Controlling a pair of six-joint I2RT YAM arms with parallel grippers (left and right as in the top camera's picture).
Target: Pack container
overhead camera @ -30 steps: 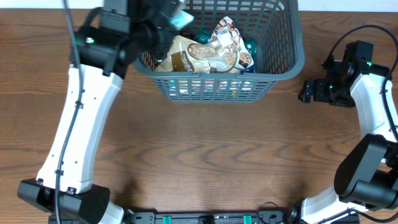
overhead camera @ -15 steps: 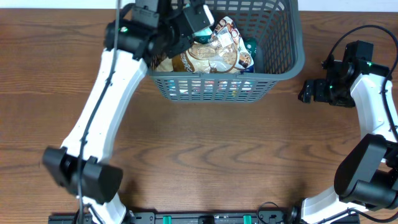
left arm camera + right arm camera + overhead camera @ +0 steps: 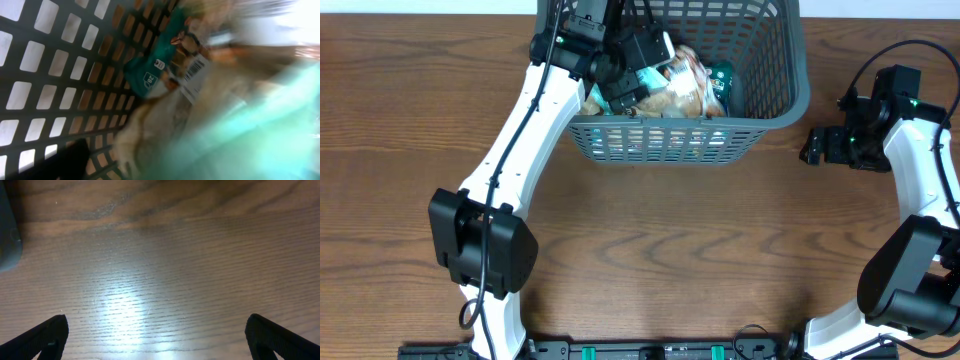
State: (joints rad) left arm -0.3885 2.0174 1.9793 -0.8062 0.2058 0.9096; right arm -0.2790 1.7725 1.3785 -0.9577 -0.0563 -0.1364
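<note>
I log the brown wooden counter. The large dark grey plastic lattice-sided basket stands on it at 12 o'clock and holds crumpled snack packets. My left hand is inside the basket above them. Blur hides its fingers, so I cannot tell its state. My right hand is at 3 o'clock beside the basket, fingers apart.

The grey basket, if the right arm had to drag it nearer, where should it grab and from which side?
Probably the basket by its thick right-hand rim, coming down from above. That edge is bare and lies nearest the open right gripper, and one finger could go inside the wall. The left arm crowds the left side.
</note>
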